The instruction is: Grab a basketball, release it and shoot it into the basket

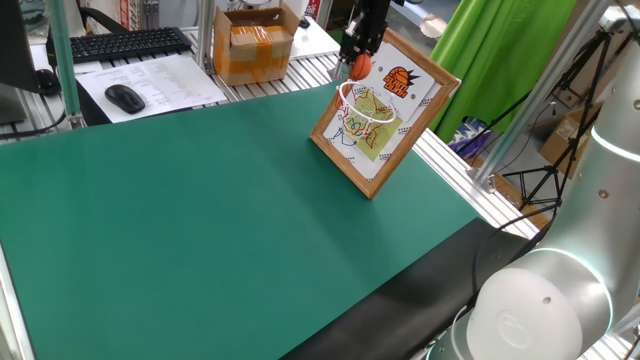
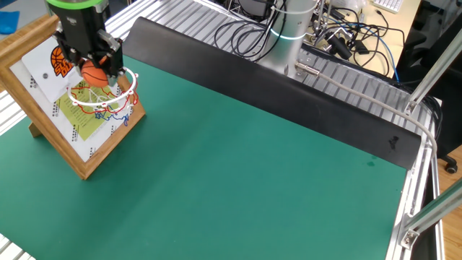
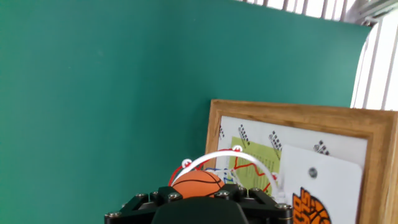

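Note:
The basketball (image 1: 359,67) is a small orange ball with dark seams. My gripper (image 1: 358,60) is shut on it and holds it just above the basket (image 1: 366,109), a white wire hoop with net on the wood-framed board (image 1: 379,178). In the other fixed view the ball (image 2: 94,74) sits between the black fingers (image 2: 114,63), over the hoop (image 2: 110,102). In the hand view the ball (image 3: 198,183) shows just past the gripper body, with the hoop's rim (image 3: 219,155) beyond it and the board's frame (image 3: 280,112) to the right.
A brown cardboard box (image 1: 254,45), a black mouse (image 1: 125,97), a keyboard (image 1: 120,43) and papers lie beyond the green mat (image 1: 220,220). The arm's base (image 1: 540,310) is at the near right. Cables (image 2: 253,32) and a black strip (image 2: 289,87) edge the mat.

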You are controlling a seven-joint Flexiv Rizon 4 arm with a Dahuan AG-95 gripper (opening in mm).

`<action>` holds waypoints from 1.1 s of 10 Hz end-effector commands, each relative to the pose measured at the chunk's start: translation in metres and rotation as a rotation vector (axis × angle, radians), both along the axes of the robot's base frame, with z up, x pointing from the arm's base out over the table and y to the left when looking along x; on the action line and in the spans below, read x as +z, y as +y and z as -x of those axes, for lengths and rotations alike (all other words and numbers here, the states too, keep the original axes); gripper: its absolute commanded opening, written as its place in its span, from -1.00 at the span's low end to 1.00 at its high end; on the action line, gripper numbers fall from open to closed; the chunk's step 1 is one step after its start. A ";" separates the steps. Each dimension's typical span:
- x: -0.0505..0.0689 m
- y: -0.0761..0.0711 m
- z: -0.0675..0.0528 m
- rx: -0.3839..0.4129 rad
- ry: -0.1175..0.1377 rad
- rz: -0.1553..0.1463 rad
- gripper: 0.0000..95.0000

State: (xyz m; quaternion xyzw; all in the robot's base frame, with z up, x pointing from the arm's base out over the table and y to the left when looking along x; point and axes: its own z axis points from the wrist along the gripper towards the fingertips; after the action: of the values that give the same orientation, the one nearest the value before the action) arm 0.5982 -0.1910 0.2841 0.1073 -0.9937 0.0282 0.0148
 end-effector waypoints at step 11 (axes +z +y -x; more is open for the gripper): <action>-0.002 0.000 0.001 -0.018 -0.003 -0.010 0.20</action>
State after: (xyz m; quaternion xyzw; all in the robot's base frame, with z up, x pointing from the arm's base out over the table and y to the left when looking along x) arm 0.5958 -0.1906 0.2818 0.0980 -0.9948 0.0238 0.0122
